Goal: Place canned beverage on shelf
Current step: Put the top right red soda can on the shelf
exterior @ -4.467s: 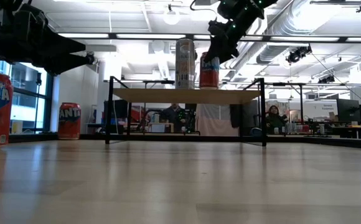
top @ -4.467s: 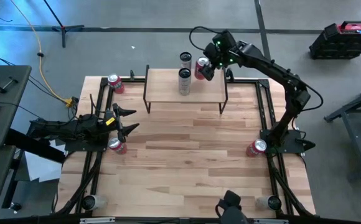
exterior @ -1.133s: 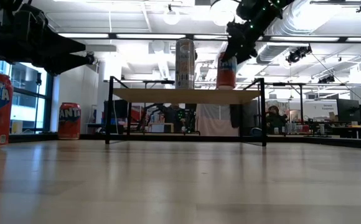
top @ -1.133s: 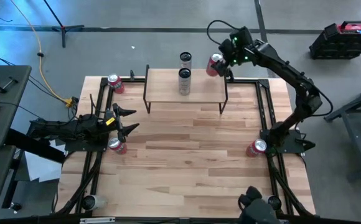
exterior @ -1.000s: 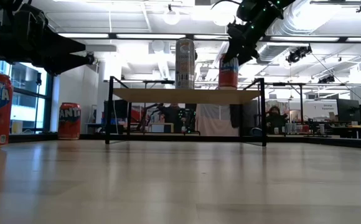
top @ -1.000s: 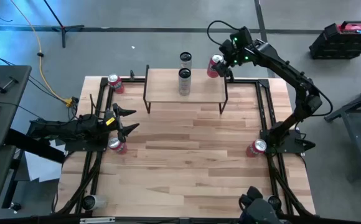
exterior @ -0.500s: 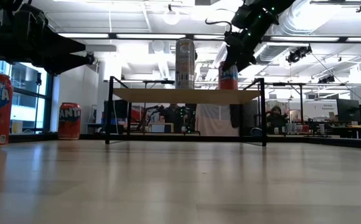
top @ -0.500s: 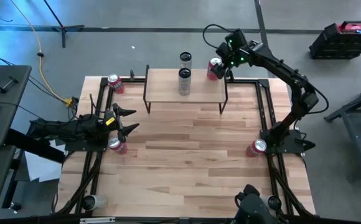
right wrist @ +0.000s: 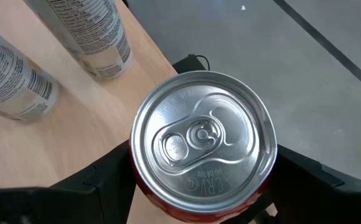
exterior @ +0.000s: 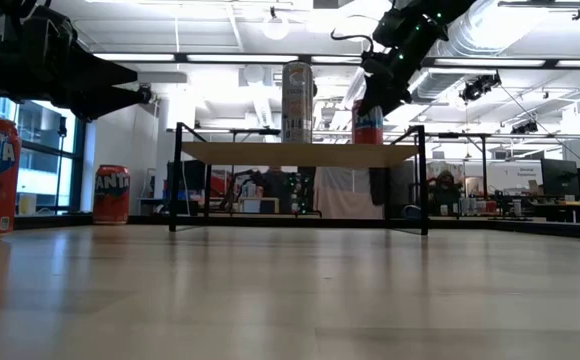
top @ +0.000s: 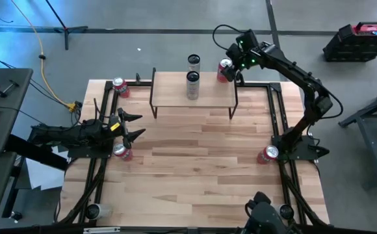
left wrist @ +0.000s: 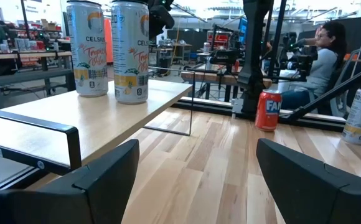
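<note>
Over the far right corner of the shelf (top: 195,97), in the high view, I am carrying the red can (top: 225,69) in my right jaws (top: 229,69), clenched around its body. Across the last few seconds I have moved it outward along the plank toward the corner post, and the can is now staying still over the shelf's edge rather than hanging off to the side. Two tall silver cans (top: 192,85) are already standing at the plank's middle. My left jaws (top: 131,125) are waiting released near the tabletop's (top: 195,162) left edge, with another red can (top: 121,151) just beside them.

In the low view, the red can (exterior: 367,122) is staying still; its base is now reading at about plank level by the right post, though I cannot tell whether it is touching.

In the right wrist view, I am looking straight down on the can's lid (right wrist: 202,165), with plank under one side and grey floor under the other. I judge the placement is nearly done, and I only need to let go.
</note>
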`<action>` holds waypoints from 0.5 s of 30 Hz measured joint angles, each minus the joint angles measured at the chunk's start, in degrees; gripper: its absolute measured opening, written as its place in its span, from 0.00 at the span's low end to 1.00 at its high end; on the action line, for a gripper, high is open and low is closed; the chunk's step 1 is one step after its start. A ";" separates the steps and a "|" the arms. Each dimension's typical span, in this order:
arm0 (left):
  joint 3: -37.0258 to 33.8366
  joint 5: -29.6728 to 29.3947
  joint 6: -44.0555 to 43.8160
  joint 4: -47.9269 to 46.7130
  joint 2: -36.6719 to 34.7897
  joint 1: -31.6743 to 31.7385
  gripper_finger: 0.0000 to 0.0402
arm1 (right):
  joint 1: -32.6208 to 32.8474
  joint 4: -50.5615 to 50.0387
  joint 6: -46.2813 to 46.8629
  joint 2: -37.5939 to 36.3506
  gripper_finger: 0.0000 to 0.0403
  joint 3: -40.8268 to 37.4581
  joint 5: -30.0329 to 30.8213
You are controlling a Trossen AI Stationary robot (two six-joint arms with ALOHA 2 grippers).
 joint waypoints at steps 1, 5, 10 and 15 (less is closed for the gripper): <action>0.00 0.00 0.00 0.00 0.00 0.00 0.78 | 0.00 -0.02 0.18 0.00 0.71 0.00 0.00; 0.00 0.00 0.00 0.00 0.00 0.01 0.78 | 0.00 -0.38 0.22 -0.02 0.71 0.00 -0.11; 0.01 -0.01 0.00 0.00 0.00 0.01 0.78 | 0.02 -0.68 0.57 -0.04 0.74 0.00 -0.11; 0.01 -0.01 0.00 0.00 0.00 0.02 0.78 | 0.16 -0.66 2.44 -0.04 0.85 0.00 2.87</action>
